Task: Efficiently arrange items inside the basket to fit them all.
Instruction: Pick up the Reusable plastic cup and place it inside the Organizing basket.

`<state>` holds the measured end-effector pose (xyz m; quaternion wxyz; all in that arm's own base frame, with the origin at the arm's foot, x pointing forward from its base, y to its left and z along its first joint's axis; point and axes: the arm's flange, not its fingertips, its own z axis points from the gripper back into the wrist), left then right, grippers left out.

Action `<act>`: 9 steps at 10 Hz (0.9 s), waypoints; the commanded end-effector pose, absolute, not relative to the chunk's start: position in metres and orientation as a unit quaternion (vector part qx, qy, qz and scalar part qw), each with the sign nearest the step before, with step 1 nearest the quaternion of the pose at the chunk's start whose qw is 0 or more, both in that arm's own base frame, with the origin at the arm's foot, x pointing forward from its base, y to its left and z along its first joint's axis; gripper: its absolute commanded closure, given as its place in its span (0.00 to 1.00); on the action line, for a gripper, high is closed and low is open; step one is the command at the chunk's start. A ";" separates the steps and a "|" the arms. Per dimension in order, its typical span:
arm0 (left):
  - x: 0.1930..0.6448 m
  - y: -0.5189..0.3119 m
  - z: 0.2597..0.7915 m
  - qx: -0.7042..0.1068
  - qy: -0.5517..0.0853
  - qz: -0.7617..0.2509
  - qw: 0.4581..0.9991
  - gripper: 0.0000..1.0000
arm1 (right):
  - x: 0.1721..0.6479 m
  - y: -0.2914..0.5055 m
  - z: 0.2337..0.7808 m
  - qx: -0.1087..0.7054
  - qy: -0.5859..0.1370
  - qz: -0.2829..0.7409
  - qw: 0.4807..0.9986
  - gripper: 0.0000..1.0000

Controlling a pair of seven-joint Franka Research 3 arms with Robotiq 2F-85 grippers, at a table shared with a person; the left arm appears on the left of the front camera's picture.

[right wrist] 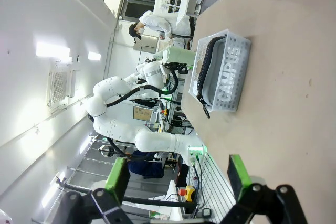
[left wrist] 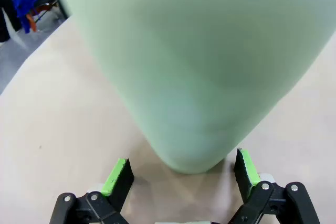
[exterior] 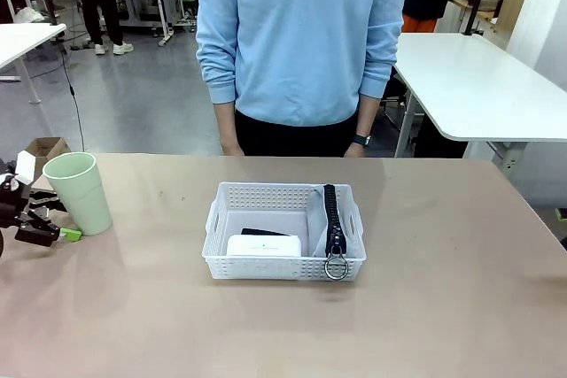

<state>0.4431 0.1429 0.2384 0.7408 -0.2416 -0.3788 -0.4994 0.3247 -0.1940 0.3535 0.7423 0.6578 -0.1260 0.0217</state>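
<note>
A pale green cup [exterior: 78,192] stands upright at the table's left. My left gripper [exterior: 51,216] is open beside its base; in the left wrist view the cup [left wrist: 194,66] looms close and the green pads [left wrist: 118,176] flank its foot without touching. The white perforated basket [exterior: 223,219] sits mid-table. Inside, the grey pouch [exterior: 347,235] stands on edge along the right wall, its zipper and ring toward me. A white oblong box [exterior: 263,245] lies at the front, a small black object [exterior: 264,233] behind it. My right gripper [right wrist: 176,174] hangs open, far from the basket [right wrist: 242,77] and the pouch [right wrist: 231,74].
A person in a light blue sweatshirt [exterior: 299,33] stands at the far edge, hands down behind the table. The brown tabletop [exterior: 443,289] is bare to the right and in front of the basket. A white desk [exterior: 478,86] stands at the back right.
</note>
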 end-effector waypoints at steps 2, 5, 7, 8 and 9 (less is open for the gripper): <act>0.444 0.135 0.233 -0.280 -0.389 -0.497 0.724 0.00 | 0.322 -0.195 0.356 0.653 -0.120 0.019 0.748 0.00; 0.445 0.131 0.235 -0.307 -0.415 -0.480 0.709 0.00 | 0.322 -0.195 0.356 0.653 -0.120 0.019 0.748 0.00; 0.443 0.131 0.240 -0.335 -0.439 -0.468 0.690 0.00 | 0.322 -0.195 0.356 0.653 -0.120 0.019 0.748 0.00; 0.442 0.130 0.242 -0.342 -0.446 -0.465 0.684 0.00 | 0.322 -0.195 0.356 0.653 -0.120 0.019 0.748 0.00; 0.442 0.130 0.243 -0.352 -0.445 -0.463 0.681 0.00 | 0.322 -0.195 0.356 0.653 -0.120 0.019 0.748 0.00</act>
